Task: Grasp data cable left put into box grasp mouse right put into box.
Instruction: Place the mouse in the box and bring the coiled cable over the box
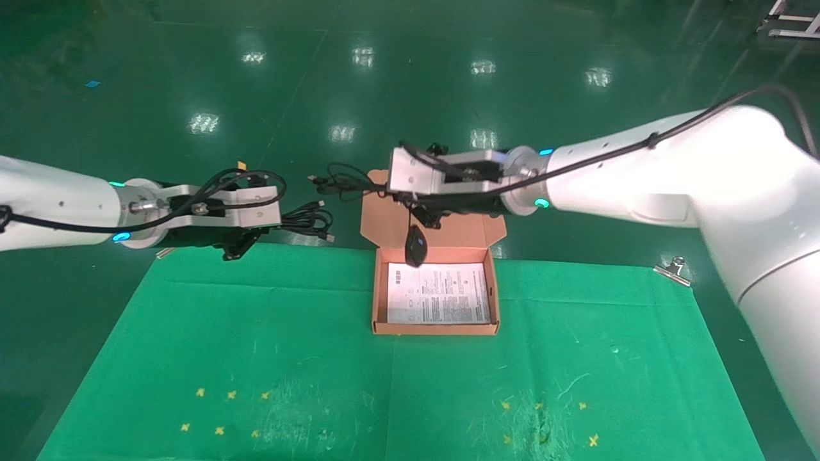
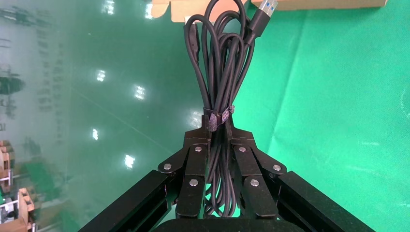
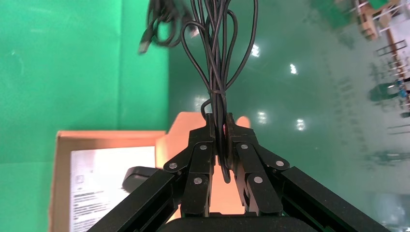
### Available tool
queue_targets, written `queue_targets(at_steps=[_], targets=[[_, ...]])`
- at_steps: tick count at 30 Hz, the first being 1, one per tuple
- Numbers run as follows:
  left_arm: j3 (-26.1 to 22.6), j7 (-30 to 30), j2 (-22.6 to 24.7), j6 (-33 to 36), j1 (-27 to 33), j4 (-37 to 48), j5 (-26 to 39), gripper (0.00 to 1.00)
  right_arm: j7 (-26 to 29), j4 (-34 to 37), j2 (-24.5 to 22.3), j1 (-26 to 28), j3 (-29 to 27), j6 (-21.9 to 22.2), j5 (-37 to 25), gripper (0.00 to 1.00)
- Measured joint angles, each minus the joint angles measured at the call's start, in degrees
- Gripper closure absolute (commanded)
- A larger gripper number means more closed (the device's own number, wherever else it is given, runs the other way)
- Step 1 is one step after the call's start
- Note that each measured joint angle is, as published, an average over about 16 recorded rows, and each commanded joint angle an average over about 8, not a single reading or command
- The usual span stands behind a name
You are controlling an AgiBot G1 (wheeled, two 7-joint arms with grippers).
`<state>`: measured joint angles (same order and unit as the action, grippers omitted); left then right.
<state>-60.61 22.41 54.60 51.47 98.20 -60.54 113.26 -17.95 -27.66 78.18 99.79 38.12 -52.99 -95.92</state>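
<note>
- Two loads are held aloft, neither yet boxed: the thick bundle of glossy black data cable (image 2: pixel 220 92) is pinched by the left gripper (image 2: pixel 220 145), left of the shallow salmon-orange cardboard box (image 1: pixel 435 330).
- The small black oval mouse (image 1: pixel 416 246) is dangled by its thin cord (image 3: pixel 220 63), clamped in the right gripper (image 3: pixel 221 140), over the box's far edge.
- A bright green cloth (image 1: pixel 256 358) is spread on a table over a glossy dark green floor (image 1: pixel 192 77).

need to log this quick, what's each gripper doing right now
Left gripper: shut on the data cable.
Right gripper: shut on the mouse cord; the mouse dangles over the box.
</note>
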Motion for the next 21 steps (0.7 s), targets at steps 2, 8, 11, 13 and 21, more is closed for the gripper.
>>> queue_targets(at_steps=[2,8,11,13,21], targets=[[-0.1,0.9,-0.4,0.4,0.0,-0.8,0.5,1.0,0.7,-0.6,0.1,-0.8,1.6,0.7,0.7,1.0],[-0.3,3.0,-1.1,1.1,-0.2,-2.7,1.7,1.0,3.5,-1.1,0.1,-3.2,6.2,3.3,3.9,1.0],[-0.3,3.6,-1.3,1.1,-0.3,-3.2,2.1,1.0,5.6,-0.4,0.1,-4.4,8.0,4.5,6.0,1.0],[-0.4,4.0,-1.3,1.1,-0.3,-3.5,2.4,1.0,7.1,0.4,0.1,-5.1,9.0,5.4,7.5,1.0],[-0.4,4.6,-1.4,1.2,-0.4,-4.1,2.8,1.0,14.4,5.7,0.0,-7.7,11.9,9.0,13.0,1.0]])
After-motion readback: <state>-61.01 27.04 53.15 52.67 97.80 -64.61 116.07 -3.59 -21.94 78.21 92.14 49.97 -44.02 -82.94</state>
